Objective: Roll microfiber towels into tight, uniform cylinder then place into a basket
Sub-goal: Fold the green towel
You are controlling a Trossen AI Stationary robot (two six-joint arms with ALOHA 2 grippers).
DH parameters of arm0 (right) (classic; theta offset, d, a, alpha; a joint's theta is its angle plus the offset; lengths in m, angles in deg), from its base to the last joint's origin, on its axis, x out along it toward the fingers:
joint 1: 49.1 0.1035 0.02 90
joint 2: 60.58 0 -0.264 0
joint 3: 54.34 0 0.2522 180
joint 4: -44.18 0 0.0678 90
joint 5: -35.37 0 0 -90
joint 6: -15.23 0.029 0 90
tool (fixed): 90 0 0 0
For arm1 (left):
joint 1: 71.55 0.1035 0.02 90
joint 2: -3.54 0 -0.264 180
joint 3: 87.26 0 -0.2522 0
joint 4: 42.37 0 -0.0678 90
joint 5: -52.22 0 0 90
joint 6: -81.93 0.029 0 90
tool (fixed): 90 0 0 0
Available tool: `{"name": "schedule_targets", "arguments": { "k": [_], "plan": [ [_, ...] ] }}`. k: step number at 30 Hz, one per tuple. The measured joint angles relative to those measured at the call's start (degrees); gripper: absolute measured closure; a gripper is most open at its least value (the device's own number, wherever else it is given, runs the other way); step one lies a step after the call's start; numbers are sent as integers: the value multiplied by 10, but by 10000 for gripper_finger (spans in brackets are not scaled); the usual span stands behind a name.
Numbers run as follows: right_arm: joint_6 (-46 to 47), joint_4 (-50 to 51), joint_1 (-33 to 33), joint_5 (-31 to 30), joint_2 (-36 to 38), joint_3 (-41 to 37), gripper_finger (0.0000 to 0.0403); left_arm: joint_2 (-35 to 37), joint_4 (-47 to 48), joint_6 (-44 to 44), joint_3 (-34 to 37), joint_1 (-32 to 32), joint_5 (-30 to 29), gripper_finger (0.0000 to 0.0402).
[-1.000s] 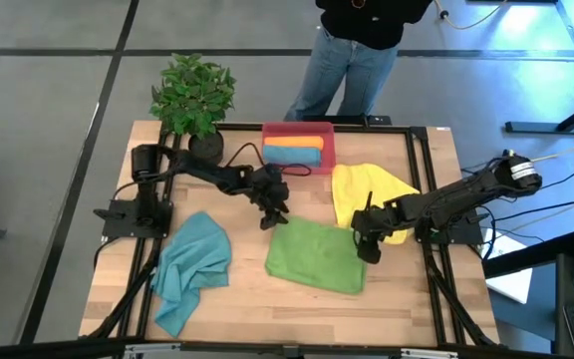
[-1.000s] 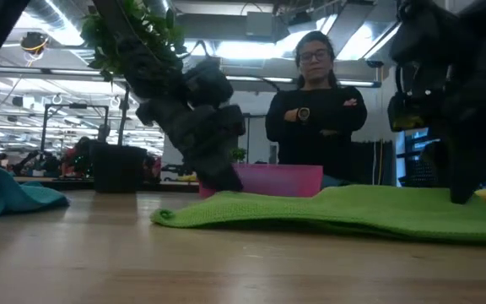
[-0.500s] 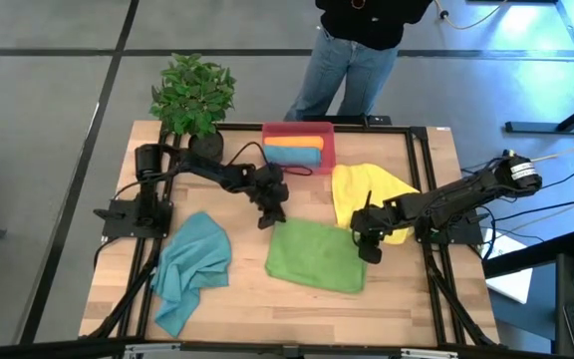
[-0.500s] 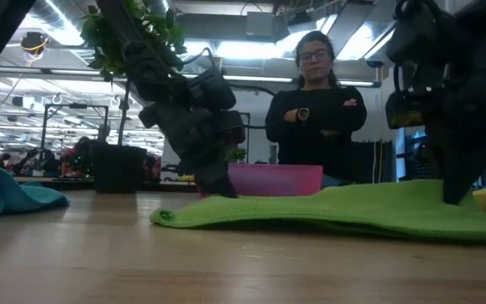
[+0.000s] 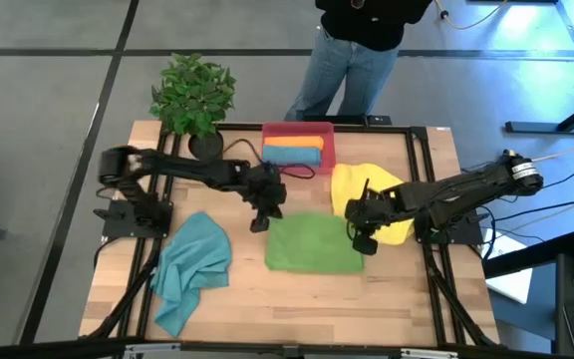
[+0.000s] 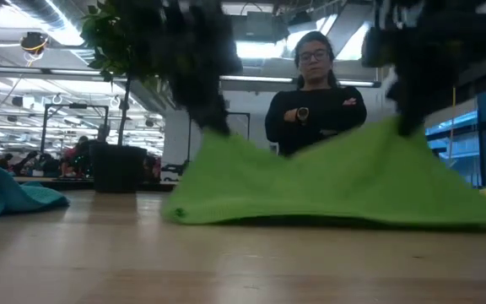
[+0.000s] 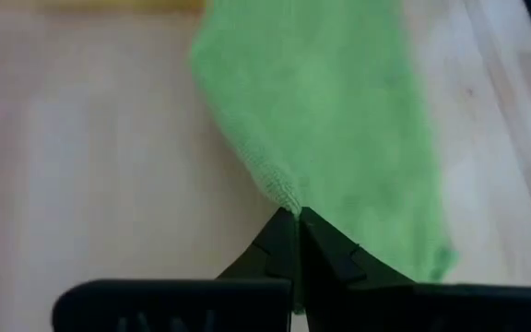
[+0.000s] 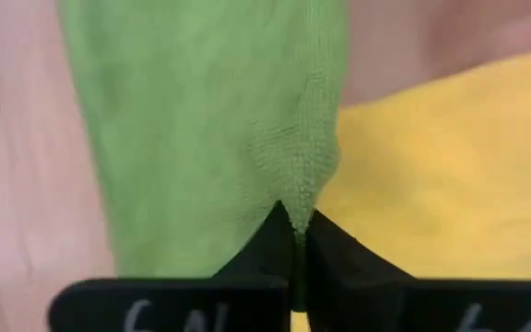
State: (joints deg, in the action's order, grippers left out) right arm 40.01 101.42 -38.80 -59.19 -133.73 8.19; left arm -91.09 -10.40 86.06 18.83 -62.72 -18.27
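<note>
Two far corners of the green towel [image 5: 315,243] are pinched and raised off the wooden table [image 5: 407,299], one by each arm. The left gripper [image 5: 260,221] is clenched on the corner nearer the plant, as is seen in the left wrist view, where the dark fingers [image 7: 325,251] meet on a fold of green cloth. The right gripper [image 5: 360,241] is clenched on the opposite far corner, just beside the yellow towel [image 5: 392,204]; in the right wrist view its fingers [image 8: 275,235] are closed on the green edge, with yellow cloth lying next to it.

From the low view, the green towel [image 6: 327,181] is seen hanging like a tent from the two held corners, sagging between them, while its near edge rests on the table.

A teal-blue towel [image 5: 189,267] lies crumpled near the left front part of the table, well apart from the green one. The red-pink basket [image 5: 330,148] stands at the table's far edge, and an orange rolled towel [image 5: 294,141] and a teal-blue rolled towel [image 5: 294,155] are held inside it, side by side. A potted plant [image 5: 194,95] stands at the far left corner, beside the basket. A person [image 6: 315,110] in a dark top is seen behind the table with arms folded.
</note>
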Motion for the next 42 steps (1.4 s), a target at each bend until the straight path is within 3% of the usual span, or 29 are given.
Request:
{"name": "schedule_targets", "arguments": {
  "k": [5,9,13,17,22,28,32,36,42],
  "plan": [
    [-26,92,0,-174,2,98,398,119,52,52,-23,-29,-153,401],
    [-56,99,6,-324,2,140,398,185,65,115,-24,-71,-293,401],
    [-74,93,38,-434,-2,130,400,207,80,179,-3,-142,-461,401],
    [-71,63,98,-497,-15,80,401,203,73,193,44,-228,-566,401],
    [-101,-88,192,-472,-50,-8,401,165,49,131,122,-334,-642,401],
    [-98,-270,274,-365,-134,-68,400,77,-33,25,167,-439,-631,401],
    [-53,-281,299,-295,-197,-53,393,2,-78,-8,149,-468,-571,400],
    [-39,-309,301,-173,-247,-35,373,-55,-89,-39,129,-471,-503,385],
    [-8,-271,300,-116,-263,0,290,-73,-84,-69,118,-470,-478,333]
  ]
}}
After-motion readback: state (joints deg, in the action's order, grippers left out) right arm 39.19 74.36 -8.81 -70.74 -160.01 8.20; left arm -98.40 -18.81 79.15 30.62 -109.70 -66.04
